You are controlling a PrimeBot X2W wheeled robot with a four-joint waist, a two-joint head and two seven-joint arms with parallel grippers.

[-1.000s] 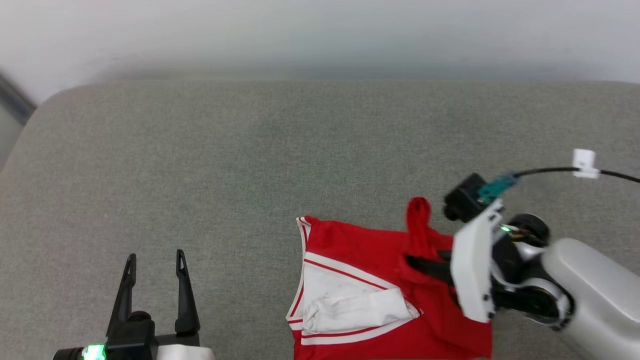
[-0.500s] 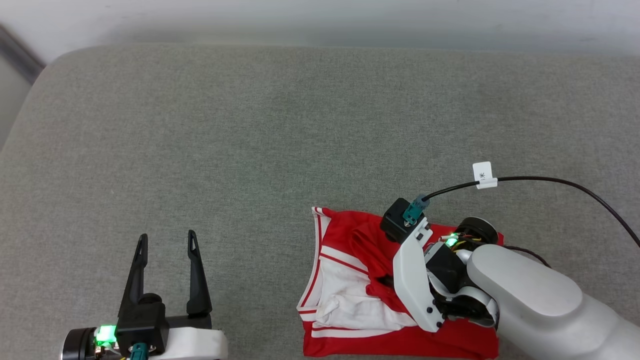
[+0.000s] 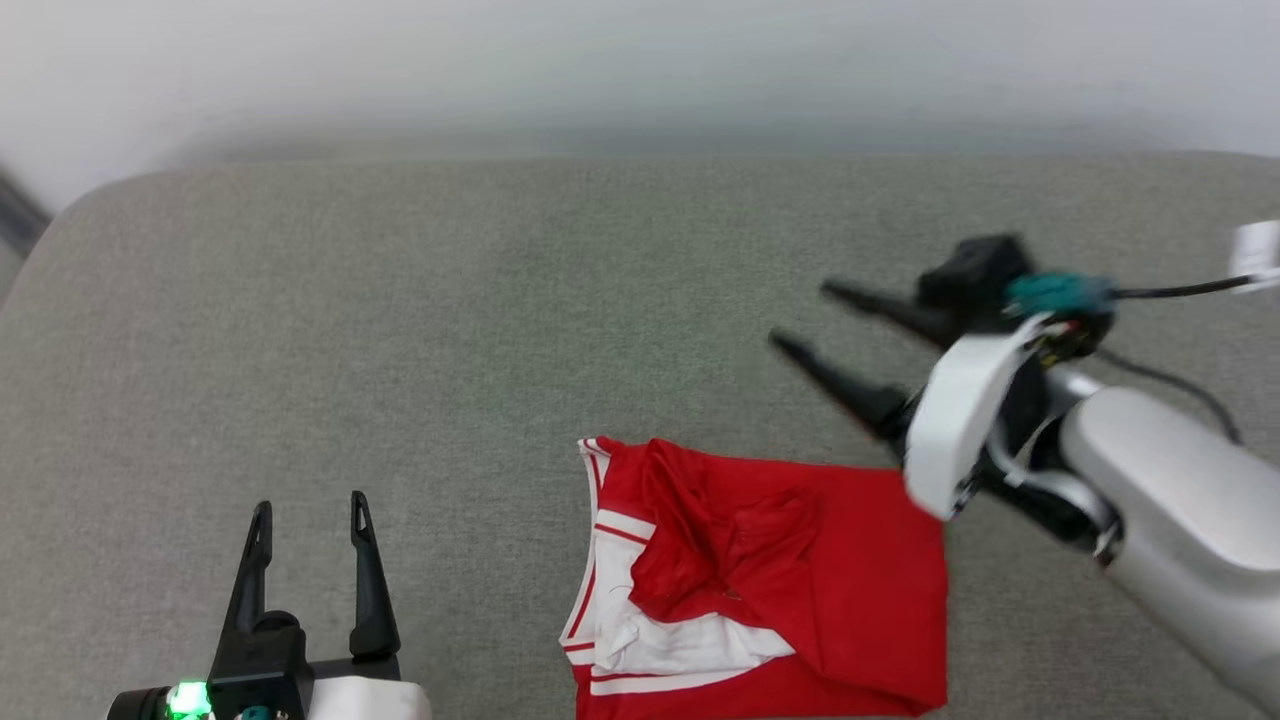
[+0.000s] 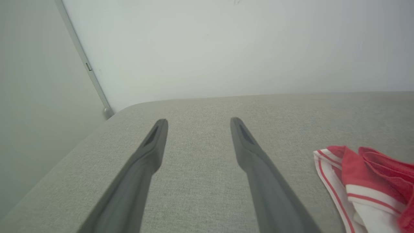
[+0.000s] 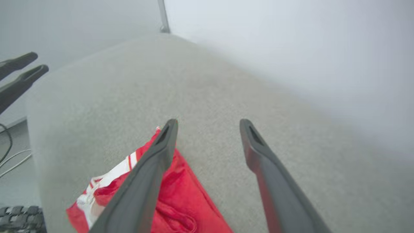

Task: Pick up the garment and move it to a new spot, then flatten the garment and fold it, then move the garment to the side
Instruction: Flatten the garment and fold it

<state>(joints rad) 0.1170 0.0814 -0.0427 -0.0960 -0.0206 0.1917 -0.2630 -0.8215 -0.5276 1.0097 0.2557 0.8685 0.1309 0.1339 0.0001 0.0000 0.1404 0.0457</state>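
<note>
The garment (image 3: 800, 560), red with white sleeve and striped trim, lies folded in a rough square on the grey cushion near its front edge. A red flap covers most of the white sleeve. My right gripper (image 3: 800, 314) hangs open above and behind the garment's far edge, nothing between its fingers. In the right wrist view that gripper (image 5: 209, 121) stands over the cushion with the garment (image 5: 181, 184) under its left finger. My left gripper (image 3: 310, 505) rests open at the lower left, well apart from the cloth. The left wrist view has this gripper (image 4: 199, 120) empty and the garment (image 4: 355, 174) to its right.
The grey cushion (image 3: 450, 330) stretches wide to the left and back, ending at a pale wall (image 3: 640, 70). A black cable (image 3: 1170, 290) runs from my right wrist. Past the cushion's edge, cables lie on the floor (image 5: 9, 158). My left gripper (image 5: 38, 62) shows far left.
My right gripper has opened, let go of the red cloth and risen back away from it. The red flap now lies over the white sleeve. The head camera has shifted.
</note>
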